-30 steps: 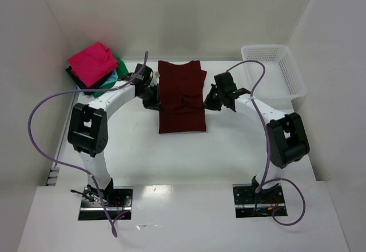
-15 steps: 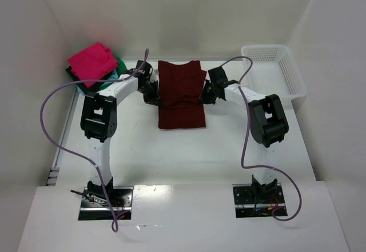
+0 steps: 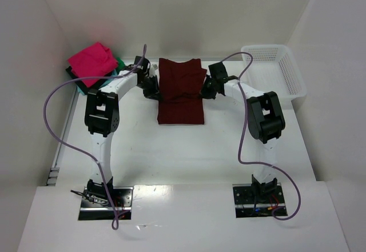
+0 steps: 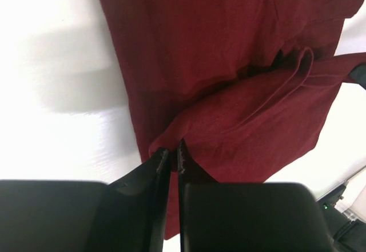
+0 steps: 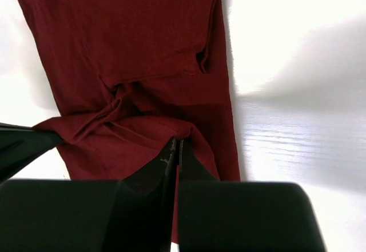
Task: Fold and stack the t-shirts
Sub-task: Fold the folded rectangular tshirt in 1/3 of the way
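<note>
The maroon t-shirt (image 3: 180, 92) lies as a long narrow strip in the middle of the table, its near part folded up over itself. My left gripper (image 3: 153, 87) is shut on the shirt's left edge (image 4: 189, 132), pinching a fold between its fingertips. My right gripper (image 3: 206, 89) is shut on the shirt's right edge (image 5: 143, 126) in the same way. Both hold the cloth lifted over the shirt's far half. A stack of folded shirts sits at the back left, with the pink one (image 3: 91, 62) on top and green (image 3: 121, 66) and black edges showing under it.
A white mesh basket (image 3: 274, 72) stands at the back right by the wall. White walls close the table at the back and at both sides. Purple cables loop from both arms over the table.
Both grippers have moved toward the back of the table, carrying the shirt's near part with them. The strip of shirt lying flat is now shorter at the near end.
</note>
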Tool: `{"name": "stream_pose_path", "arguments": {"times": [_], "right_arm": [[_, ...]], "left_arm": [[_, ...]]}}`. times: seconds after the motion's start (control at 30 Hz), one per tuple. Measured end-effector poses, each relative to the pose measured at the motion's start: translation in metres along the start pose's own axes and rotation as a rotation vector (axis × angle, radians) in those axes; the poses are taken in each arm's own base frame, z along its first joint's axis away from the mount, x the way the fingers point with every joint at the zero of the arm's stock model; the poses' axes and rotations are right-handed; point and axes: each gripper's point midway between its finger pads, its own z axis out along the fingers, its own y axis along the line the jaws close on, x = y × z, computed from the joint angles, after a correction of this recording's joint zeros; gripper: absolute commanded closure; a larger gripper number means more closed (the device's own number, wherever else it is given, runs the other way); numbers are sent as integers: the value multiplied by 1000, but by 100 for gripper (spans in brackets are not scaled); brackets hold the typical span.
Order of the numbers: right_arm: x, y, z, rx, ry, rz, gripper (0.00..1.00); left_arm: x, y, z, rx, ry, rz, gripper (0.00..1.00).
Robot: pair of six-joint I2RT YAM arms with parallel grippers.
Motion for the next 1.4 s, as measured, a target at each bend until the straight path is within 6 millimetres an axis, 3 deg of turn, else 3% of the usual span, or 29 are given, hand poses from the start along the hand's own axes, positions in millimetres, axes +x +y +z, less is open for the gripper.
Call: {"name": "stream_pose_path", "arguments": {"times": [0.13,0.17,0.23,0.27,0.33,0.37,0.5,0.67,0.73,0.8,0.83,0.87,0.93,1.0,1.13,1.27,1.4], "right_arm": [[-2,-2,0,7,-6,2,100],[-3,-3,0,9,-8,3,100],[-3,-4,0,12,-10,4,99],[-4,-4,0,13,-12,5,85],[-5,-5,0,18,-16,4,72],[-6,-6,0,21,-20,3,56],[-14,-8,-2,25,-40,-12,36],[-32,2,-21,9,-101,-32,41],[-41,14,-39,-24,-138,-46,59],[-48,26,-59,-66,-174,-56,76],[-50,32,-69,-92,-191,-60,94],[-49,35,-77,-111,-197,-68,100],[-43,39,-85,-150,-190,-72,100],[-31,36,-80,-163,-156,-74,100],[3,19,-54,-140,-47,-78,100],[33,11,-28,-118,45,-88,100],[51,3,-11,-95,95,-89,100]], "left_arm": [[-1,-1,2,11,5,16,77],[-3,-1,2,12,3,20,65],[-6,-2,2,14,-3,32,57],[-8,-3,2,15,-8,33,55],[-10,-2,1,14,-13,41,40],[-11,-1,1,11,-16,46,35],[-18,5,-3,-5,-35,49,23],[-28,8,-28,-24,-94,55,17],[-27,3,-49,-24,-127,65,17],[-25,-7,-69,-5,-166,84,27],[-21,-12,-79,10,-178,91,36],[-17,-20,-88,34,-191,101,57],[-8,-32,-97,78,-205,120,69],[4,-43,-94,114,-182,133,80],[31,-49,-61,168,-87,140,85],[59,-33,-24,161,25,98,85],[67,-18,0,143,67,67,85]]}}
